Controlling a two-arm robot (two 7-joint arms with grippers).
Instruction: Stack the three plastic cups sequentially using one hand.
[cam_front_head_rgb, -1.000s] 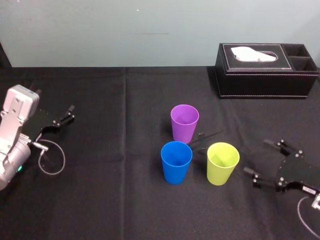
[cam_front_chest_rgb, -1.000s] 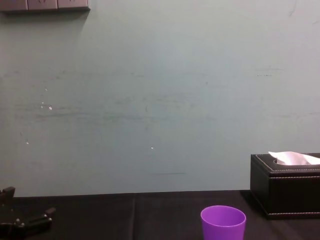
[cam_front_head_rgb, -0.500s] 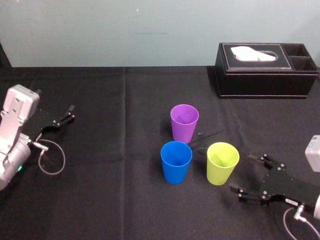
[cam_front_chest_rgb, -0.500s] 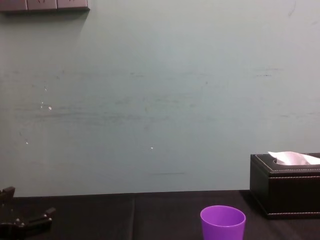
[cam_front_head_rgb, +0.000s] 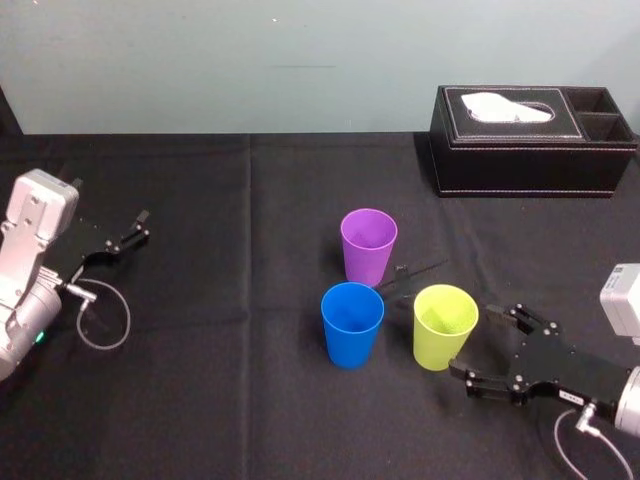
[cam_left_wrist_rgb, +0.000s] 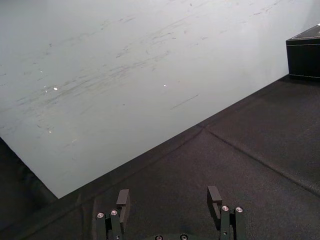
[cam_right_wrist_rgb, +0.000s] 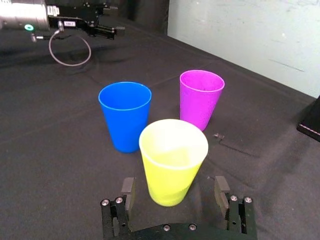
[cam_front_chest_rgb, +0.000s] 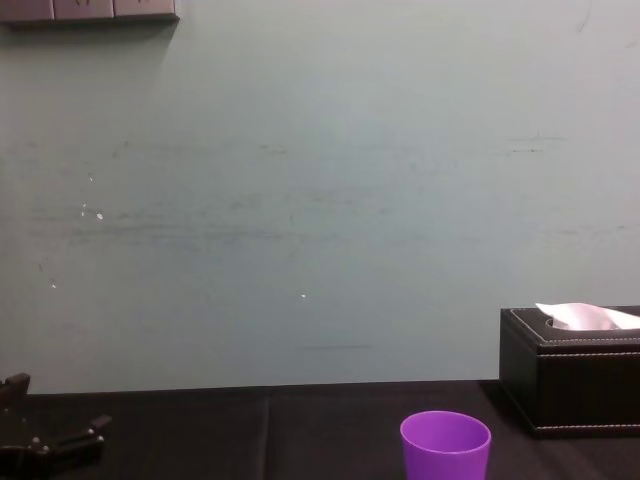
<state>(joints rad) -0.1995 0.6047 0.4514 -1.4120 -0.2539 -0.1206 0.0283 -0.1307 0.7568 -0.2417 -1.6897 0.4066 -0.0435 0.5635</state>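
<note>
Three plastic cups stand upright in a tight group mid-table: the purple cup (cam_front_head_rgb: 369, 245) farthest back, the blue cup (cam_front_head_rgb: 352, 323) in front of it, the yellow-green cup (cam_front_head_rgb: 445, 326) to the blue one's right. My right gripper (cam_front_head_rgb: 474, 340) lies low, just right of the yellow-green cup, open. In the right wrist view its fingers (cam_right_wrist_rgb: 127, 189) flank the base of the yellow-green cup (cam_right_wrist_rgb: 173, 160) with gaps on both sides; the blue cup (cam_right_wrist_rgb: 125, 115) and purple cup (cam_right_wrist_rgb: 201, 97) stand beyond. My left gripper (cam_front_head_rgb: 138, 228) rests open at the table's left.
A black tissue box (cam_front_head_rgb: 530, 140) stands at the back right near the wall. A thin cable loop (cam_front_head_rgb: 100, 320) lies beside the left arm. The black cloth table (cam_front_head_rgb: 250, 420) has free room in front of and left of the cups.
My right gripper has moved left across the table from the right edge up to the yellow-green cup, staying open. The cups and the left arm have not moved.
</note>
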